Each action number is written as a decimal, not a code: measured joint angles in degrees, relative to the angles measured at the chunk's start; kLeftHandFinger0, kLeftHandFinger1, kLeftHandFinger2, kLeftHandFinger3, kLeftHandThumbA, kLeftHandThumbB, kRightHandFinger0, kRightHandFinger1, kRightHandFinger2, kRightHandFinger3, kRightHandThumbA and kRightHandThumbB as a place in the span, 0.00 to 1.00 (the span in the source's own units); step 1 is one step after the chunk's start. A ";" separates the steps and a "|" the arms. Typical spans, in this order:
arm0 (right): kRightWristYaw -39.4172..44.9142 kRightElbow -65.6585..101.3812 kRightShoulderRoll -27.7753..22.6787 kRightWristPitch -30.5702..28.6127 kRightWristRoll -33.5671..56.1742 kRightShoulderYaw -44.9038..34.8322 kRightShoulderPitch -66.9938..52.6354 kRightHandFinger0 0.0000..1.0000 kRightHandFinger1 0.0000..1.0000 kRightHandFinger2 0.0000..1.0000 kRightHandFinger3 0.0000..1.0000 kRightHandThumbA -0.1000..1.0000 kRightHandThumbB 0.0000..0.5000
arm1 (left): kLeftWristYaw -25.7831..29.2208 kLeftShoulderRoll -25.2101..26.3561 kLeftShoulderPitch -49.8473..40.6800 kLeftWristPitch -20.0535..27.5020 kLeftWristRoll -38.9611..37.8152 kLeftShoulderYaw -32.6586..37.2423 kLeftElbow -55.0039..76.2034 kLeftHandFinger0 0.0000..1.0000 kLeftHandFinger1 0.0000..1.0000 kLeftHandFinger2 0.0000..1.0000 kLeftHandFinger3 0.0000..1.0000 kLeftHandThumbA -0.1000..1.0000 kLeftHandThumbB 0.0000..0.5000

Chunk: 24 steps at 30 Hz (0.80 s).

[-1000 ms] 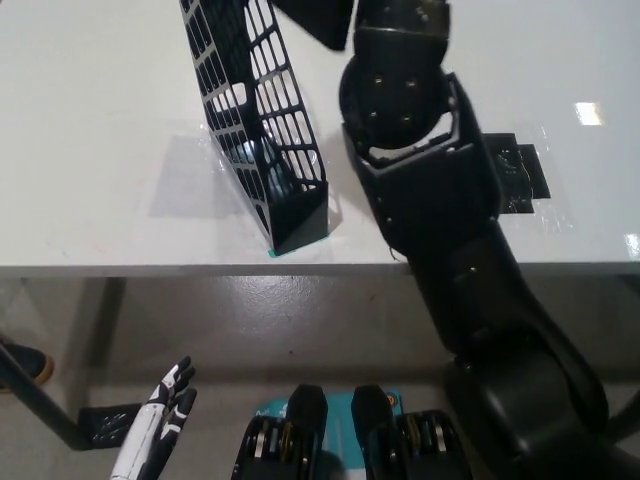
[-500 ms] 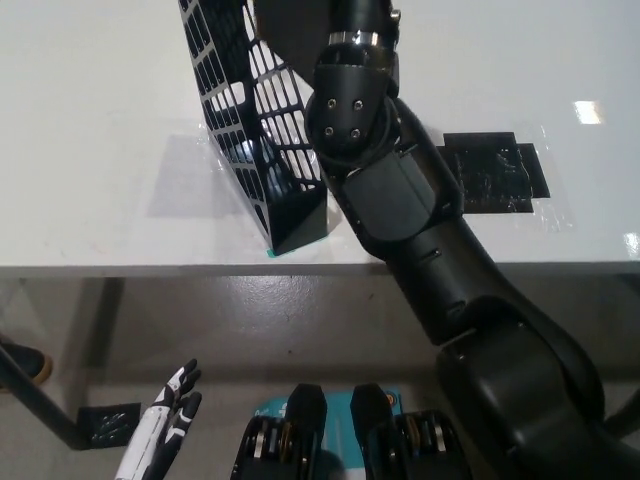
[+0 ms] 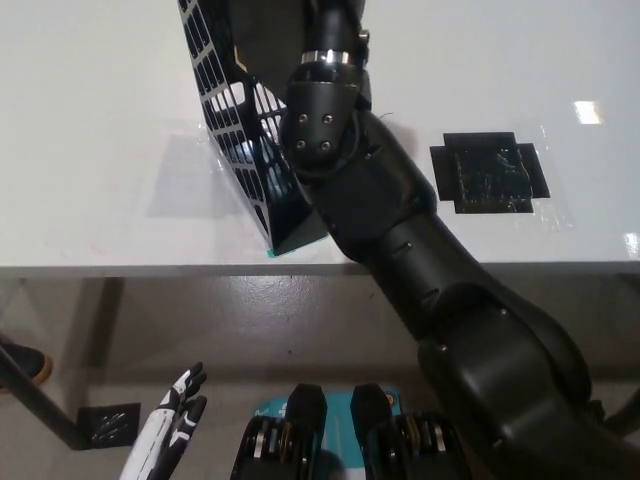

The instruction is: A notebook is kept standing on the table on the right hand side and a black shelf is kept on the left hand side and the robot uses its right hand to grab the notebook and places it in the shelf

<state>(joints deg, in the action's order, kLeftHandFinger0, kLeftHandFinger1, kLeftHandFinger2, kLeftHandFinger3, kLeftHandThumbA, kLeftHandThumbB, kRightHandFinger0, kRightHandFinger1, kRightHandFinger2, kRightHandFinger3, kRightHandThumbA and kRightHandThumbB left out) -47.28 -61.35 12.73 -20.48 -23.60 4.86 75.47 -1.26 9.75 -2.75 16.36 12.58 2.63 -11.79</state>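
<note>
The black wire-mesh shelf (image 3: 225, 120) stands on the white table (image 3: 90, 150), left of centre, close to the front edge. My black right arm reaches over it from the bottom right, and my right hand (image 3: 335, 15) is mostly cut off by the top edge. A dark flat notebook (image 3: 265, 35) hangs from that hand, held over the shelf's open slot, and its lower part shows behind the mesh. My white left hand (image 3: 170, 435) rests at the lower left below the table, fingers apart and holding nothing.
A black tape patch (image 3: 490, 172) marks the table to the right of my arm. The table's front edge (image 3: 150, 268) crosses the middle of the view. A shoe (image 3: 22, 362) and a small black object (image 3: 105, 425) are on the floor at the left.
My right arm has swung left with the notebook, from beside the shelf to over it. The black tape patch is now uncovered. The left hand has barely moved.
</note>
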 measured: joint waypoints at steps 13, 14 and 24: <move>-0.33 -13.96 3.06 -1.89 3.07 -0.46 4.20 0.93 1.00 1.00 1.00 0.69 0.48 | -0.13 0.02 -0.30 0.10 0.29 0.53 0.55 1.00 1.00 1.00 1.00 1.00 0.31; 0.76 -14.85 3.21 -1.89 3.57 -0.44 4.20 1.00 1.00 1.00 1.00 0.82 0.55 | -0.13 0.02 -0.33 0.08 0.28 0.53 0.69 1.00 1.00 1.00 1.00 1.00 0.32; 7.75 -16.29 3.08 -1.50 4.18 2.79 4.17 1.00 1.00 1.00 1.00 1.00 0.59 | -0.14 0.01 -0.31 -0.12 0.28 0.63 1.70 1.00 1.00 1.00 1.00 1.00 0.34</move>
<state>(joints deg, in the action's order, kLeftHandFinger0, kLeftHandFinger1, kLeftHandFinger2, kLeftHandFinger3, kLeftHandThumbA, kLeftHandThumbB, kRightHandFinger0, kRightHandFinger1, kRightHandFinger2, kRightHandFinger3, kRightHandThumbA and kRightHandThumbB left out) -39.53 -77.63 15.81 -21.98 -19.42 7.66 79.64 -1.39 9.76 -3.06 16.23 12.86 3.26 -10.09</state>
